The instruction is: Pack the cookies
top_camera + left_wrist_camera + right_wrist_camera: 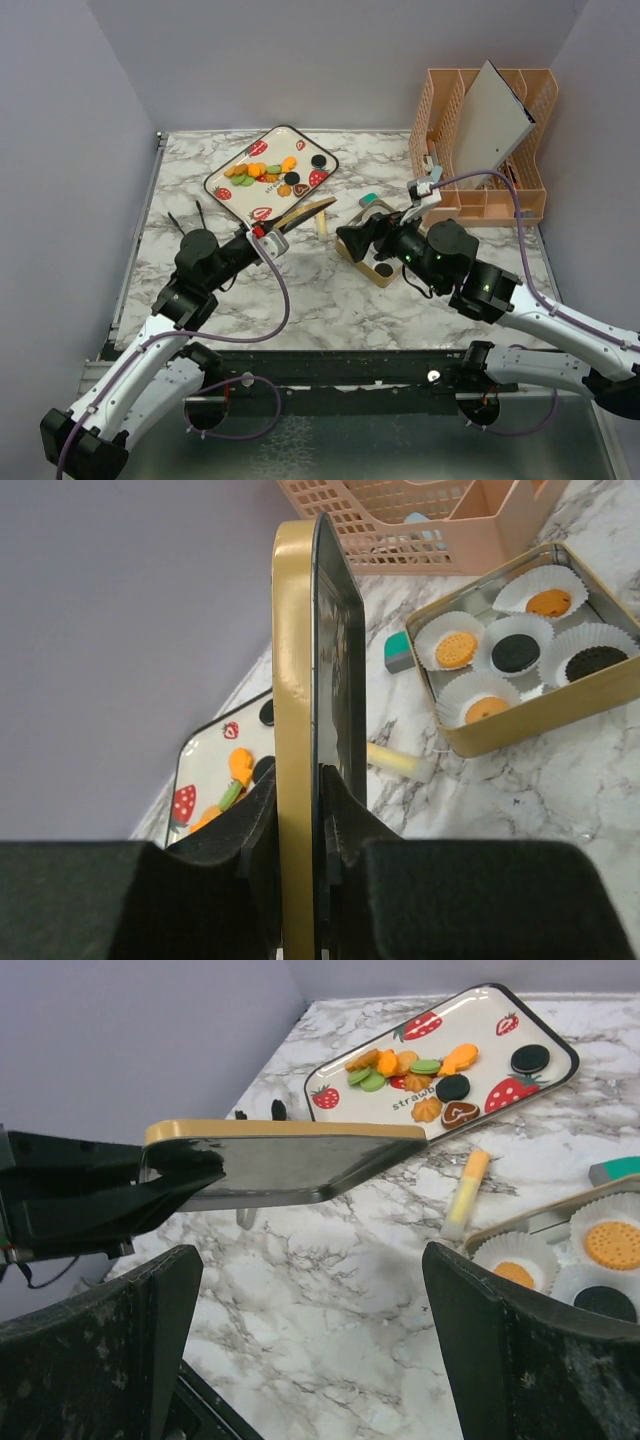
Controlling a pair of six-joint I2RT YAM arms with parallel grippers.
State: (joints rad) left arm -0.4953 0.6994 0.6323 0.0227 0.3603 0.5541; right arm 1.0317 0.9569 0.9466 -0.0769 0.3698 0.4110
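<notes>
Your left gripper point(300, 805) is clamped tight on the rim of the gold lid point(295, 650); your right gripper point(308, 1270) gapes wide and empty high above the gold tin point(540, 715), probably not touching it; most cookies point(410, 1065) lie on the strawberry tray point(215, 187); several sit in the tin's paper cups point(440, 630).

- table point(330, 300): white marble, grey veins
- tray point(480, 1020): white, red strawberry prints with green tops, black rim
- cookies point(405, 1065): orange, green, black, tan-brown
- lid point(290, 1155): gold edge, dark glossy face
- tin point(540, 715): gold
- paper cups point(432, 630): white, pleated
- basket point(400, 520): peach-pink, lattice walls
- stick point(395, 760): pale yellow
- small block point(398, 650): teal
- walls point(300, 60): pale lavender-grey
</notes>
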